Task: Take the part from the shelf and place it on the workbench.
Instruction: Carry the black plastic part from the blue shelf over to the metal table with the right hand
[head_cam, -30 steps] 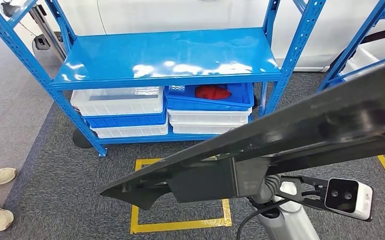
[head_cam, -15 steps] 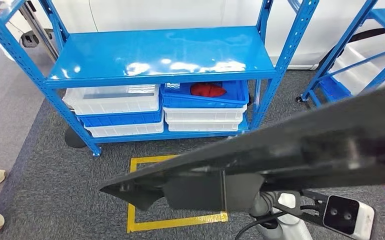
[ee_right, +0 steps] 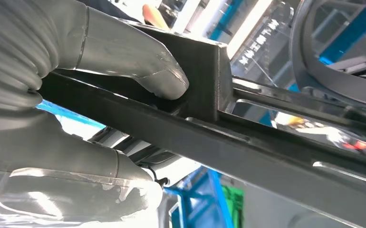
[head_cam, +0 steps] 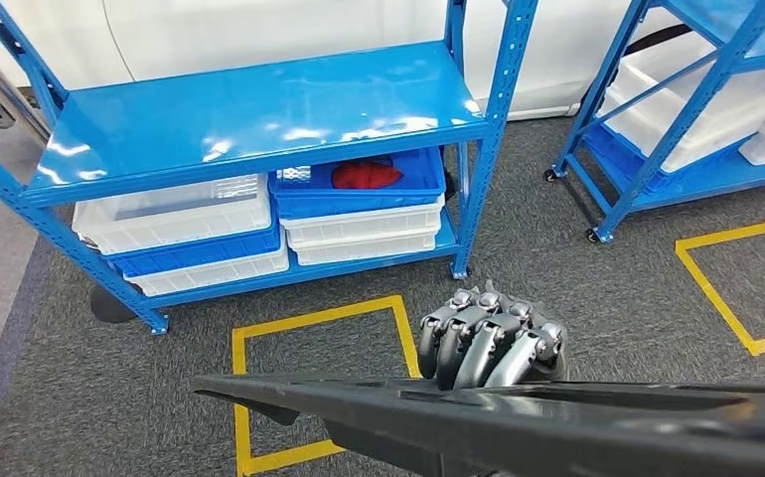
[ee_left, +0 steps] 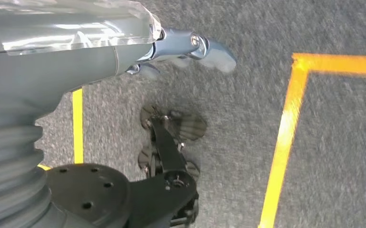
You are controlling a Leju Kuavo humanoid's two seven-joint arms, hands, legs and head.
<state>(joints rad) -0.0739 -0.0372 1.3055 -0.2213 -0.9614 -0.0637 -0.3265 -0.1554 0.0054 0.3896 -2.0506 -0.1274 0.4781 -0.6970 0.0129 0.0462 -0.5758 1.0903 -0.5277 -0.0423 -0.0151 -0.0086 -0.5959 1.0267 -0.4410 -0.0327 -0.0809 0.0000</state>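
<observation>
Across our right hand (head_cam: 491, 341), the long black part (head_cam: 518, 422).
Our fingers (ee_right: 124, 52) are wrapped tight around its bar; our left hand is open and empty.

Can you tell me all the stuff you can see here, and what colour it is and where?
Long flat black plastic part: one, black, held low across the front of the head view.
Blue metal shelf racks: two, blue, one straight ahead, one at the far right.
Shallow plastic bins: several, blue and white, stacked on the near rack's bottom shelf.
Red thing: one, red, inside the top blue bin.
Yellow tape squares: two, yellow, on the grey carpet.
Right hand: dark fingers curled over the part.
Left hand: grey, hanging above the carpet, holding nothing.
</observation>
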